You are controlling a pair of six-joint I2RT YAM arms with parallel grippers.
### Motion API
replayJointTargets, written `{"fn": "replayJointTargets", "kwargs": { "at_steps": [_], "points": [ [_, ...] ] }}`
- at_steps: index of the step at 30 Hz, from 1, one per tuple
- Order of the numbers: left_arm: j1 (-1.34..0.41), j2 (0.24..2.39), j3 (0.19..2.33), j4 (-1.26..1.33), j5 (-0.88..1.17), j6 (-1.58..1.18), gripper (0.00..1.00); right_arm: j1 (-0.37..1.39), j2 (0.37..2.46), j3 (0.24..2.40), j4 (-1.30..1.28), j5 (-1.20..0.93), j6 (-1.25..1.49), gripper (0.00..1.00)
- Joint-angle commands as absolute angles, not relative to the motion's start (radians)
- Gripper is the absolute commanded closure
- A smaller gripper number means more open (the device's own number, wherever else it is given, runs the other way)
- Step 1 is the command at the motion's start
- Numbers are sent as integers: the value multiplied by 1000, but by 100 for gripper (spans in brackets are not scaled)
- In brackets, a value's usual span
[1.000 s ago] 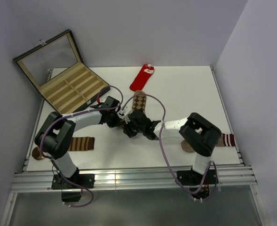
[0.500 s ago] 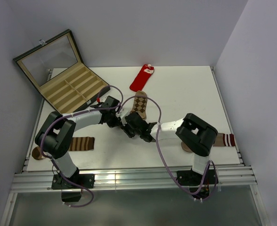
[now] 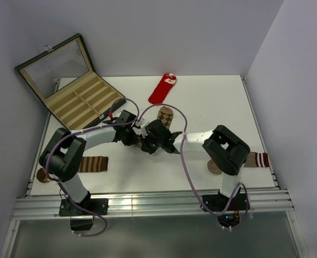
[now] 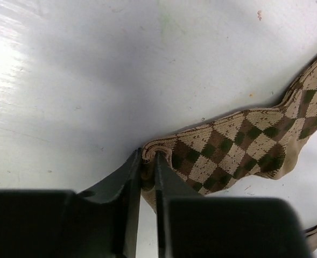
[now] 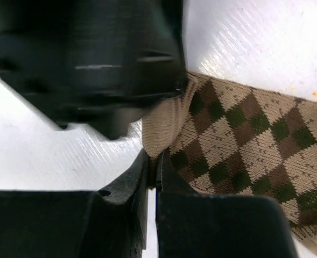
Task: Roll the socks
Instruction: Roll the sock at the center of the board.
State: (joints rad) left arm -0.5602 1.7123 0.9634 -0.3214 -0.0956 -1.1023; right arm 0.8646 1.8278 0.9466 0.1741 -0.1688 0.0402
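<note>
Left wrist: knit argyle sock [image 4: 239, 153], tan/brn

Soft, even light from above; the top view is sharp, with 1 glare strip along the front rail [image 3: 147, 202]. Wrist views are dimmer — the table [image 4: 18, 48] blows out at upper left, the argyle sock [image 4: 244, 145] reads crisp, and the left gripper [image 5: 177, 91] looms blurred.

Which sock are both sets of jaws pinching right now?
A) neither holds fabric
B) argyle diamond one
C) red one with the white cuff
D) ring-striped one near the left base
B: each wrist view shows its jaws closed on an edge of the argyle sock; the red sock lies apart at the far edge.
</note>
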Motion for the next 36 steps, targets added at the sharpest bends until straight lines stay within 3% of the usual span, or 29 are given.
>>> {"fn": "replayJointTargets", "kwargs": {
  "at_steps": [1,9,15,20,36],
  "points": [
    [-546,1672,928,-342,-143,-1158,80,796,1850,986,124,-417,147,100],
    [-529,1534,853,-249,-164,-1265,58,647,1907,956,230,-702,362,100],
    [-531,1471,775,-177,-124,-1292,50,584,1959,943,291,-798,501,100],
    [-534,1479,721,-109,-65,-1318,48,551,1993,902,359,-805,633,100],
    [-581,1500,704,38,-74,-1328,46,525,2043,885,328,-765,709,99]
  ]
}}
